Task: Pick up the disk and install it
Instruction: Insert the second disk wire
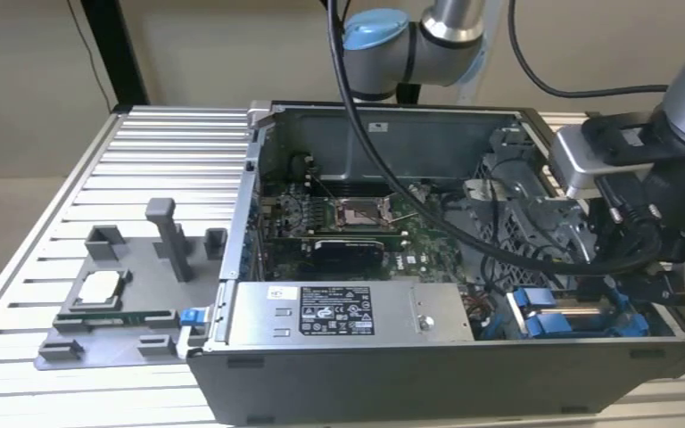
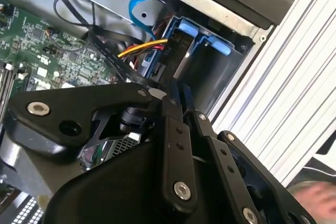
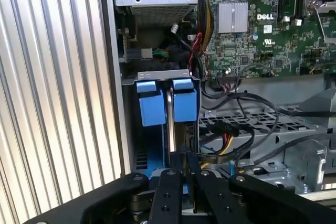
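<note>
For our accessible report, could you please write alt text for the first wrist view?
The gripper, fingers close together, sits at the edge of the disk, which stands on edge in its blue carrier in a bay of the open computer case. Cables and the green motherboard lie beside it.

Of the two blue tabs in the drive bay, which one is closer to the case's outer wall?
In the first wrist view, the taller tab, beside the wall; the other tab sits toward the motherboard.
</note>
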Controlling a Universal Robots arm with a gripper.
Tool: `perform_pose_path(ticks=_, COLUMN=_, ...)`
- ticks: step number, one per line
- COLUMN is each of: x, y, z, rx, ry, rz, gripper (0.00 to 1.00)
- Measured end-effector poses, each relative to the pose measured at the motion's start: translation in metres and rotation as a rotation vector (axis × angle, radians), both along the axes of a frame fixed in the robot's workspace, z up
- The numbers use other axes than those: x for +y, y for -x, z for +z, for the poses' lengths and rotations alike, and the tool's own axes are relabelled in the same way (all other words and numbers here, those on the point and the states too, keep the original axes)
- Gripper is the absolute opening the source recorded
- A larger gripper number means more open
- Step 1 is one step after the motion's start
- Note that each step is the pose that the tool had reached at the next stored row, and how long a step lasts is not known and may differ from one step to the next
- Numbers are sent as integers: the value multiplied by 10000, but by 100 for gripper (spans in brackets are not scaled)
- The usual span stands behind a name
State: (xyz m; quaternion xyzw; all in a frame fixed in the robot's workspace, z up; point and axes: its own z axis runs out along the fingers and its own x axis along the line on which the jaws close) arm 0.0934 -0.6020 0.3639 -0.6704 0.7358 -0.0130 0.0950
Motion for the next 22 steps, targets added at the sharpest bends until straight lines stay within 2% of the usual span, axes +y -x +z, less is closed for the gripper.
perform_pose_path(ticks=1, x=0, y=8, z=-1, rx=-71, ry=-53, rz=-2, gripper=0)
perform_pose_path(ticks=3, x=1, y=16, z=-10, rx=-209, ry=-103, rz=-2, gripper=0)
perform_pose_path(ticks=5, x=0, y=17, z=-26, rx=-332, ry=-112, rz=-1, gripper=0)
perform_pose_path(ticks=6, x=0, y=16, z=-36, rx=-370, ry=-113, rz=-1, gripper=0)
perform_pose_path(ticks=13, x=1, y=65, z=-98, rx=-401, ry=-110, rz=-93, gripper=0)
perform_pose_path(ticks=19, x=39, y=72, z=-138, rx=-501, ry=-112, rz=-99, gripper=0)
perform_pose_path(ticks=22, x=61, y=72, z=-159, rx=-529, ry=-112, rz=-99, gripper=0)
